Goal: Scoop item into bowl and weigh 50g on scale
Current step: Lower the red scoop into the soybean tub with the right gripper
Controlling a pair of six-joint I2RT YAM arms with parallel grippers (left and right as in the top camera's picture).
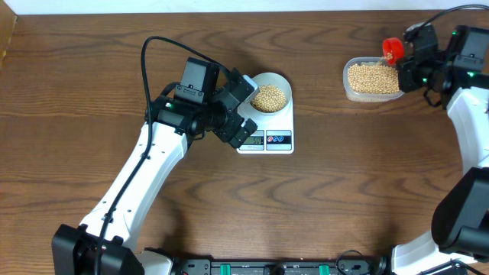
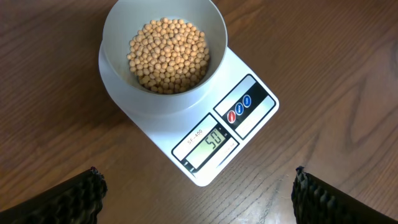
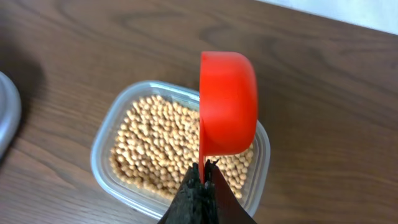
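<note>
The scale [image 2: 163, 127] sits on the wooden table [image 1: 92, 92] with the bowl [image 2: 118, 37] resting on its platform, and the beans [image 2: 168, 55] lie heaped in the bottom of that bowl. The scale's display [image 2: 208, 142] reads 50. The left gripper [image 2: 196, 173] hovers at the left edge of the scale, its jaws spread wide apart and nothing between them. Well off to the right of the scale stands a clear tub [image 3: 106, 143] holding more beans [image 3: 155, 149]. Above the tub, the right gripper [image 3: 204, 186] is clamped tight on the handle of a red scoop [image 3: 227, 102], which is turned on its side. From here I cannot tell whether anything lies inside it.
</note>
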